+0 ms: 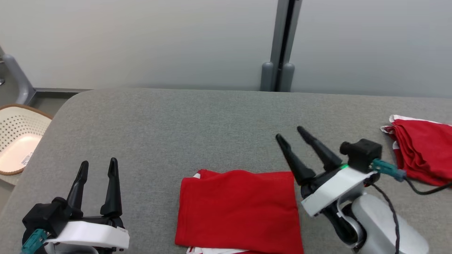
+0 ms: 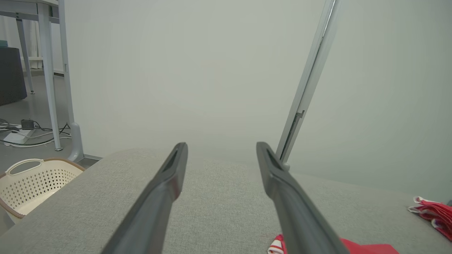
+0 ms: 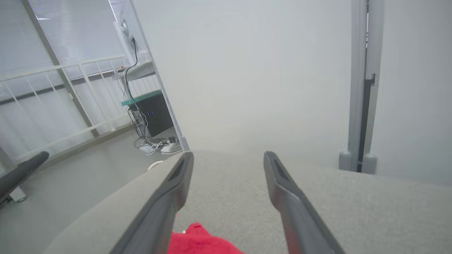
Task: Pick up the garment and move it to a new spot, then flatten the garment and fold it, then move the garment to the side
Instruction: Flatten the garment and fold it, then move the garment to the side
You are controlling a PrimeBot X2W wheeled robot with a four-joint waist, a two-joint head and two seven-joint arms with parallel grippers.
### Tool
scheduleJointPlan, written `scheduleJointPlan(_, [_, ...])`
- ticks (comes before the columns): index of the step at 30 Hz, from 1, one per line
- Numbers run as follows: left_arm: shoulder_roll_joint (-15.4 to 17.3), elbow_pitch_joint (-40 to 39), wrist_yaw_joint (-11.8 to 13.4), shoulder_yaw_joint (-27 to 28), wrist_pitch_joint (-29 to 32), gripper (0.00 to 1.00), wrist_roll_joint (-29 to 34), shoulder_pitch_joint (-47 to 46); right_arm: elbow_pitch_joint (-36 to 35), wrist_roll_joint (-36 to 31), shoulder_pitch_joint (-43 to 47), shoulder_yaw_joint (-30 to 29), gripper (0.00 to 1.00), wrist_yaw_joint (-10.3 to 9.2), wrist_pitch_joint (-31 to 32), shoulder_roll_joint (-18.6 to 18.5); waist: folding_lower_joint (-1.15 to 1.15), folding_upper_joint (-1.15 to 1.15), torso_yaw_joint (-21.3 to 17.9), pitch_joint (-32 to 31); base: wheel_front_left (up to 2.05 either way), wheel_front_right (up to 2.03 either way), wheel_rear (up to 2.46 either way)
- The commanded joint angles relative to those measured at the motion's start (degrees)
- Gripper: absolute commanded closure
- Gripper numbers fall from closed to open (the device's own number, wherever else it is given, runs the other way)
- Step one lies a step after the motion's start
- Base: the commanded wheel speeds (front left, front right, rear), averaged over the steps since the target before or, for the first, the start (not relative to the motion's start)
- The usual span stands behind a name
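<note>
A red garment (image 1: 239, 210) with white trim lies folded into a flat rectangle at the near middle of the grey table (image 1: 176, 127). My left gripper (image 1: 98, 167) stands open over the table's near left, well clear of the cloth. Just beyond the garment's right edge, my right gripper (image 1: 291, 133) is open too, angled up and to the left, holding nothing. The left wrist view catches a corner of the garment (image 2: 367, 247) beside that gripper (image 2: 220, 146). Between the fingers of the right gripper (image 3: 229, 155), the right wrist view shows a bit of the garment (image 3: 197, 241).
A second red and white garment (image 1: 422, 153) lies bunched at the table's right edge; it appears again as red cloth (image 2: 432, 213) in the left wrist view. A cream perforated laundry basket (image 1: 17, 141) sits on the floor to the left. A pale wall stands behind the table.
</note>
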Motion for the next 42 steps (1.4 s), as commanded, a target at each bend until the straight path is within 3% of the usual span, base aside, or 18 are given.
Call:
scheduleJointPlan(1, [-0.08,-0.23,0.35,0.68,0.03,0.00,0.55,0.29,-0.48,-0.81,-0.12,-2.11,0.00,0.00,-2.14,-0.18,0.00,0.00,-2.36,-0.19,0.00,0.00,0.00])
scheduleJointPlan(11, [-0.45,-1.68,0.09,4.84,0.03,0.00,3.69,2.33,-2.77,-10.12,3.83,-15.14,0.00,0.00,-6.89,-0.42,0.00,0.00,-8.73,-0.36,0.00,0.00,0.00])
scheduleJointPlan(21, [-1.26,-0.77,-1.27,7.13,0.04,0.00,5.91,4.78,-2.91,-17.47,11.64,-25.20,0.00,0.00,-8.09,1.51,0.00,0.00,-11.65,-1.39,0.00,0.00,0.00])
scheduleJointPlan(42, [-1.75,0.63,-2.28,6.23,0.35,0.00,7.32,5.52,-4.85,-20.06,14.73,-27.38,0.00,0.00,-4.45,3.45,0.00,0.00,-12.36,-1.75,0.00,0.00,0.00])
